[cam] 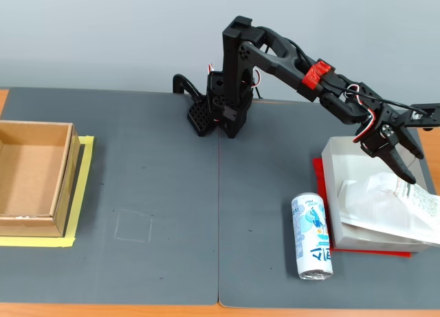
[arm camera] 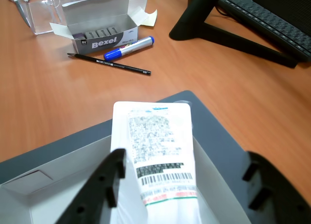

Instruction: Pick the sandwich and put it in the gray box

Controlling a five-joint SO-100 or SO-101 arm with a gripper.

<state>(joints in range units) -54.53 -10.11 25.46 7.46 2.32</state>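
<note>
Close to the wrist camera, the gripper (arm camera: 189, 185) shows both black fingers spread wide apart, released, with the sandwich (arm camera: 158, 151) lying between them but gripped by neither. The sandwich is a flat package in clear and white wrap, its white label printed with dense black text, a barcode and a thin red and green stripe. It lies tilted inside the gray box (arm camera: 53, 173), its far end propped over the box's far wall.

From the fixed view, the arm (cam: 275, 52) reaches out from its base toward the right, elbow high, wrist bent down, with the gripper (cam: 405, 169) hovering just above the sandwich (cam: 392, 203) in the gray box (cam: 344, 159). A blue-and-white can (cam: 311, 236) lies just left of the box. Far left sits a brown cardboard box (cam: 34, 176).
</note>
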